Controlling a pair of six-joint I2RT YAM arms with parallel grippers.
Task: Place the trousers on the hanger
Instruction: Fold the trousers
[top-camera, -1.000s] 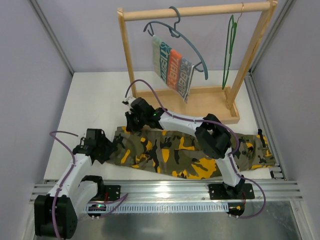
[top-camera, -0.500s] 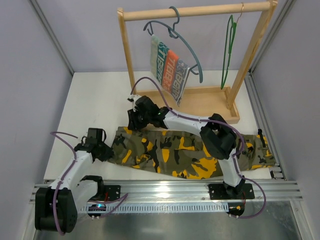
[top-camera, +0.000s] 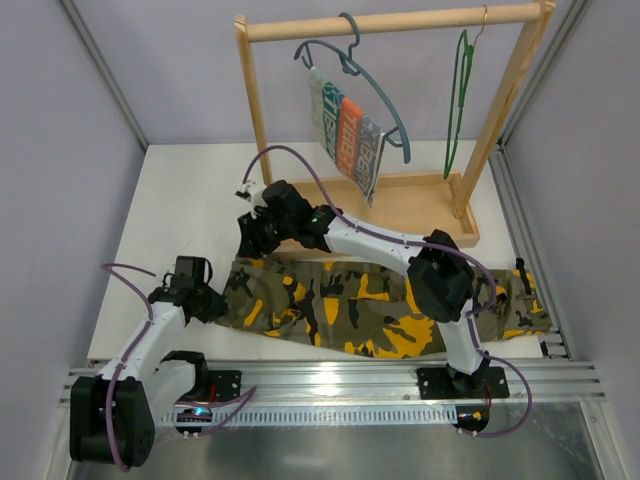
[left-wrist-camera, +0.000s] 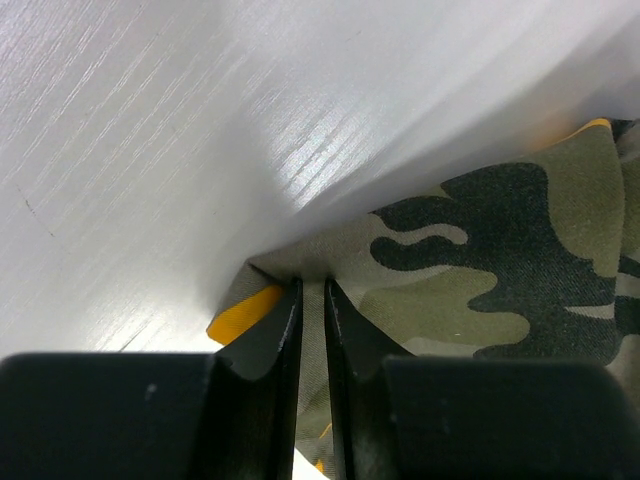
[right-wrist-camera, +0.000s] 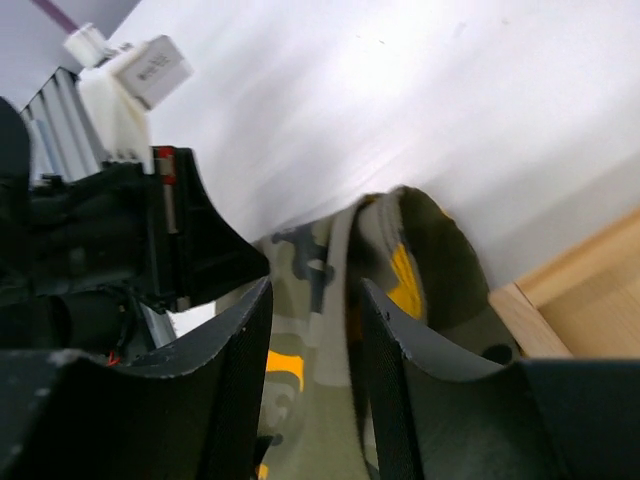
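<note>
**Left fingers pinch the waist corner while the right fingers stand apart above it**

Top external view: the trousers (top-camera: 350, 305) lie flat along the near edge of the bench (top-camera: 190, 200), legs running toward the right edge. The left fingers (top-camera: 212, 303) meet the cloth at its near-left corner, likely to get a hold for lifting the waist. The right fingers (top-camera: 250, 240) hover at the far-left corner of the cloth, their arm reaching across the trousers. The hanger (top-camera: 458, 100) hangs bare at the right end of the wooden rack (top-camera: 400, 22), which stands on the far side of the bench, well apart from the trousers, so the task is at an early stage. A blue-grey hanger (top-camera: 370, 85) on the same rail carries a striped cloth (top-camera: 345, 135). Lettering runs down its 3 stripes, too small to read.

Left wrist view: the 2 left fingers (left-wrist-camera: 262, 345) are nearly together, clamped on a thin fold at the edge of the trousers (left-wrist-camera: 500, 260), just above the white bench (left-wrist-camera: 200, 120). No writing shows.

Right wrist view: the right fingers (right-wrist-camera: 230, 380) stand apart and hold nothing. A raised fold of the trousers (right-wrist-camera: 420, 250) shows beyond the gap between them. A white plug (right-wrist-camera: 150, 68) bears faint print, too blurred to read.
</note>
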